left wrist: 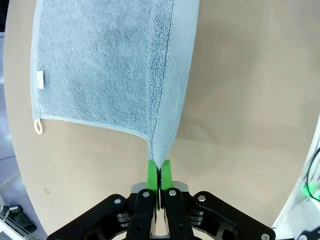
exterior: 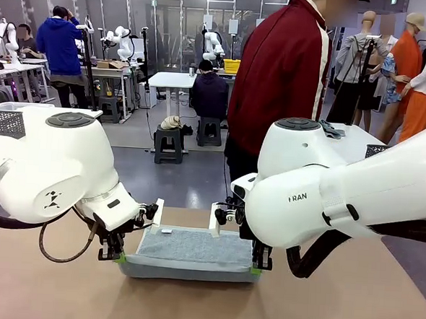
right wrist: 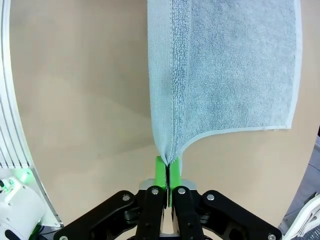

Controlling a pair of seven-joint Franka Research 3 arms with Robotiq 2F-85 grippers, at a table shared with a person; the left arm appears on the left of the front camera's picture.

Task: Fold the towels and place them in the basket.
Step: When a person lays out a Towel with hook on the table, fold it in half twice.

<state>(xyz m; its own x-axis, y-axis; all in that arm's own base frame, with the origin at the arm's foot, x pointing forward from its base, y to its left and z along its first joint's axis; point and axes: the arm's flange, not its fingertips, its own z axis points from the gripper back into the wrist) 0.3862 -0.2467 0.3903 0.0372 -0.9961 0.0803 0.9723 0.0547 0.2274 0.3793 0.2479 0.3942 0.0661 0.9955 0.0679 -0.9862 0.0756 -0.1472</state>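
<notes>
A dusty grey-blue towel (exterior: pixel 191 251) lies spread on the tan table between the two arms, its near edge lifted. My left gripper (exterior: pixel 119 256) is shut on the towel's near left corner, and my right gripper (exterior: pixel 255 267) is shut on the near right corner. In the left wrist view the green pads (left wrist: pixel 152 172) pinch the corner of the towel (left wrist: pixel 100 65), which has a small white label tab (left wrist: pixel 40 80) and a loop. In the right wrist view the green pads (right wrist: pixel 160 172) clamp the corner of the towel (right wrist: pixel 225 65). The baskets are partly in view.
A person in a dark red jacket (exterior: pixel 280 69) stands at the far side of the table. Bare tan tabletop (exterior: pixel 190 303) stretches in front of the towel. Grey lattice baskets (exterior: pixel 4 123) sit behind both arms at left and right.
</notes>
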